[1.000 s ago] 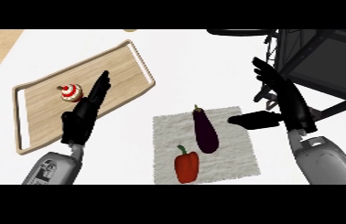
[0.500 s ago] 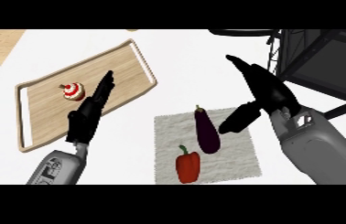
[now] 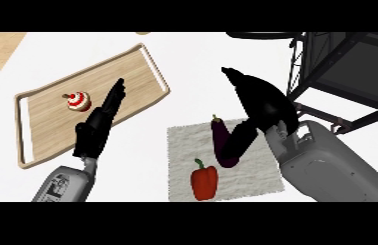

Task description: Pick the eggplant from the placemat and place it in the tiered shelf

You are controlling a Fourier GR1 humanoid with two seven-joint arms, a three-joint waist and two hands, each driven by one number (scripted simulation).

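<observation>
From my station I see mostly a white counter (image 3: 192, 64), plain and matte, showing between the two hands. Far out past the left hand's fingertips (image 3: 118, 88), toward the upper left corner, the white gives way to a pale wooden surface (image 3: 9, 44) with a slanted edge. Further right along the top edge I can make out a small tan sliver (image 3: 142, 33), but not what it is. Beyond the right hand's fingers (image 3: 235, 76), to their right, stands the tiered shelf (image 3: 332, 64), a dark frame of thin bars around grey panels. The light is even, with no hard shadows on the counter.
</observation>
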